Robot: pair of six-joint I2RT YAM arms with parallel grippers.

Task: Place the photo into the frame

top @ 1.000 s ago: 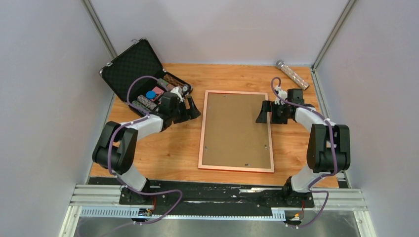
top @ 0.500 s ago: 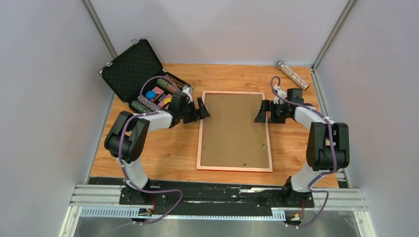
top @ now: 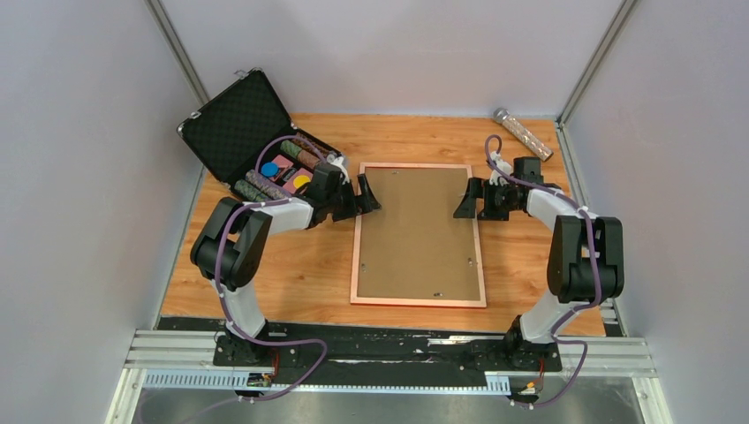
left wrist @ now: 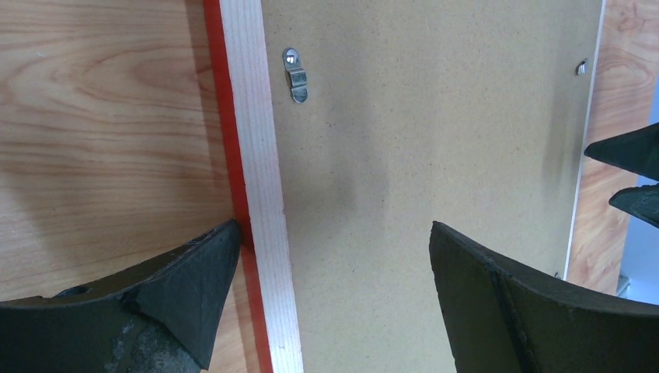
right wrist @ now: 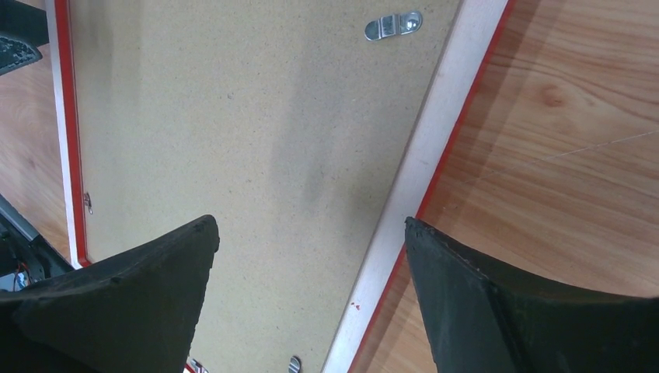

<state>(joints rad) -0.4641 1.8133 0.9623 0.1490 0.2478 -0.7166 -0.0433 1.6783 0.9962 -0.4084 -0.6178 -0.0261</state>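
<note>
The frame lies flat at the centre of the table, back face up, long axis running 12 to 6 o'clock. The brown backing board sits inside it.

Left gripper: at the frame's 10 o'clock. Its fingers are spread wide and hold nothing. In the left wrist view, one finger is over bare table outside the red edge and the other is over the board. A metal turn clip lies ahead of them. Contact with the frame cannot be told.

Right gripper: at the frame's 2 o'clock. Its fingers are likewise spread wide and empty, straddling the right rail, with one over the board and one over the table.

An open black case stands at the table's 10 o'clock.
</note>
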